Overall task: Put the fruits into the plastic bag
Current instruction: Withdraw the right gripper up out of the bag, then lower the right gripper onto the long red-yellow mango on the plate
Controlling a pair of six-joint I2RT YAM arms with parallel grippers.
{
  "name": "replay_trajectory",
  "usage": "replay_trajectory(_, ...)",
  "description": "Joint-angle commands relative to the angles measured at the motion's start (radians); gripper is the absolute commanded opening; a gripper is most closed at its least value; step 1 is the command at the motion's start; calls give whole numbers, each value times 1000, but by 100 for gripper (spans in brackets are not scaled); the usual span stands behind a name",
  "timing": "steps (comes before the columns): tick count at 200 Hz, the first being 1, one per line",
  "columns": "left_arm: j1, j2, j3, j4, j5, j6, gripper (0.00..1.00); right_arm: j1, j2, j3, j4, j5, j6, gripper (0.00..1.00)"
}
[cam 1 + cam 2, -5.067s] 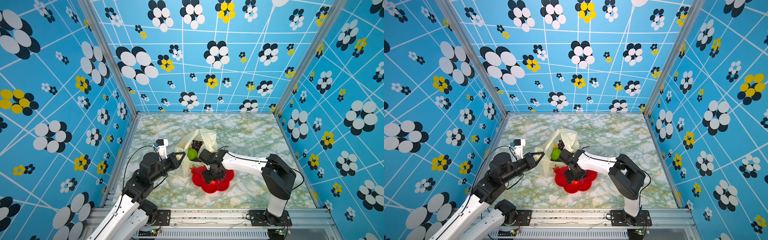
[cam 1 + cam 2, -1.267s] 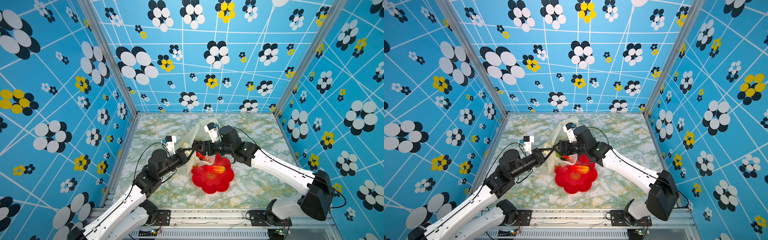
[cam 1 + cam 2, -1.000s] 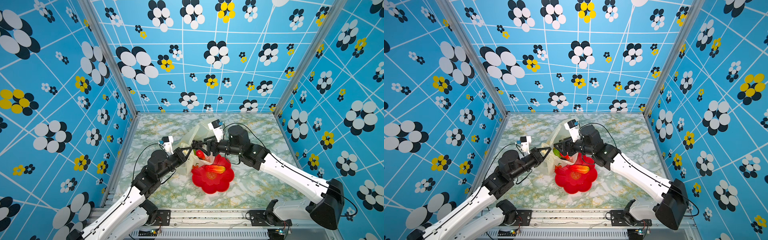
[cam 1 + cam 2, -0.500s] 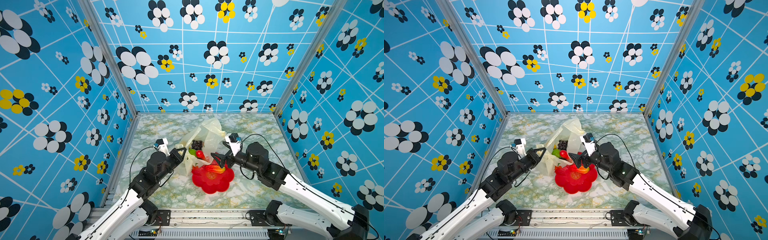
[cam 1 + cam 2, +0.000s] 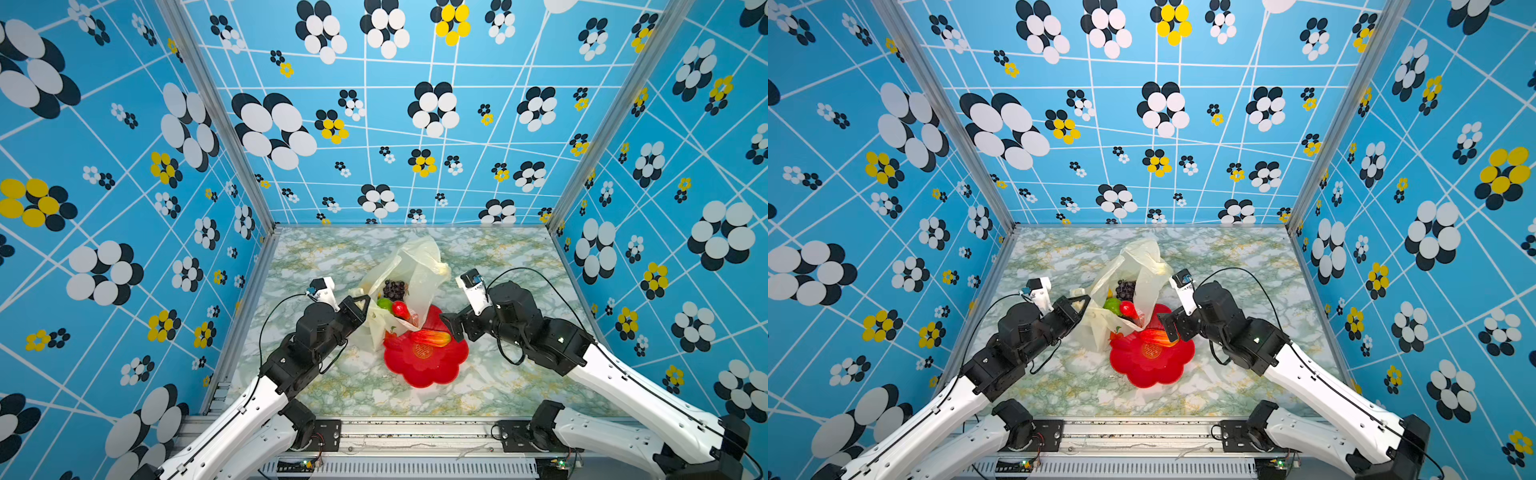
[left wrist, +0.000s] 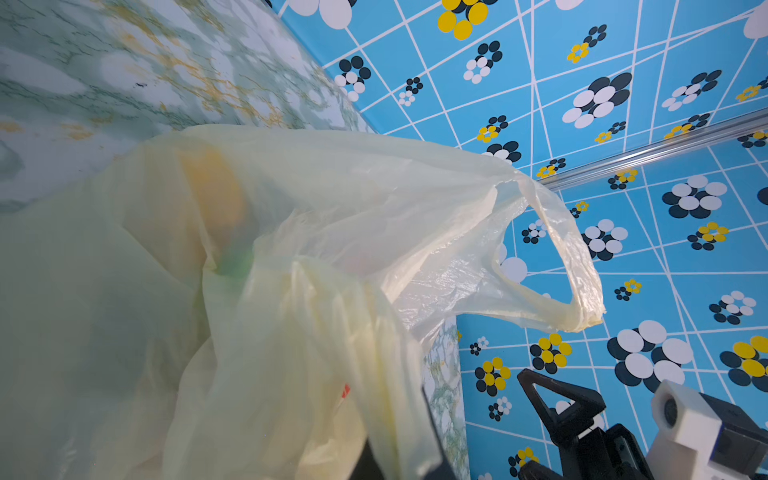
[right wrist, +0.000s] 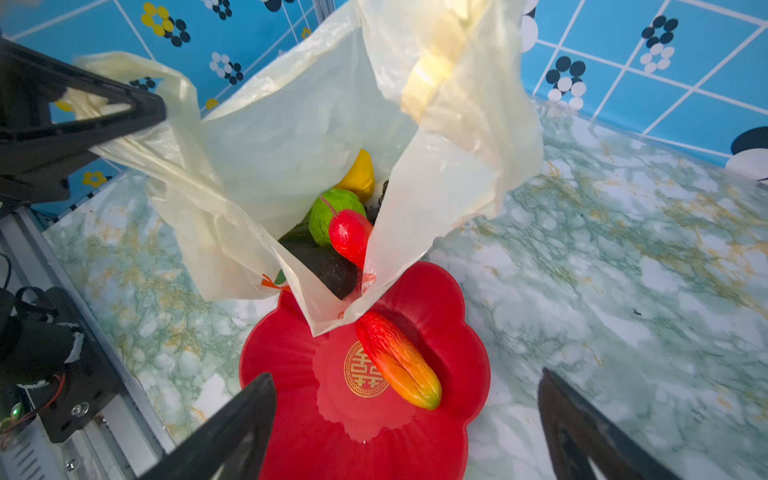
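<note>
— How's the left arm [image 5: 286, 365] set?
— Stretched in from the table's [image 5: 511, 257] front edge, left fingers [image 5: 360, 304] pinched shut on the plastic bag's [image 5: 415, 266] handle, mid-table.
— And the right arm [image 5: 552, 345]?
— Raised; right fingers [image 5: 451, 328] spread wide, empty, above the mango [image 5: 432, 338] on the red plate [image 5: 428, 374], at the bag's mouth.

One bag [image 5: 419, 266] and one red plate [image 5: 430, 370] sit near the middle of the table [image 5: 511, 257], the bag on the side toward the far edge. Six fruits can be counted. Five are in the bag: one bunch of grapes [image 5: 394, 289], one green fruit [image 7: 334, 212], one red fruit [image 7: 351, 237], one yellow fruit [image 7: 359, 176] and one dark avocado [image 7: 328, 266]. One orange-and-red mango [image 7: 399, 361] lies on the plate.
</note>
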Motion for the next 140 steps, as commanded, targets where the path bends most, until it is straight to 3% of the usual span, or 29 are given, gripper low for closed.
replay_trajectory(1, 13, -31, -4, -23, -29, 58, 0, -11, 54, 59, -168, 17, 9, 99)
replay_trajectory(73, 117, -59, 2, -70, 70, 131, 0, -24, 280, 175, -294, -37, 60, 97)
replay_trajectory(140, 139, -70, 6, -67, 101, 142, 0, -24, 451, 244, -308, -95, 3, 89)
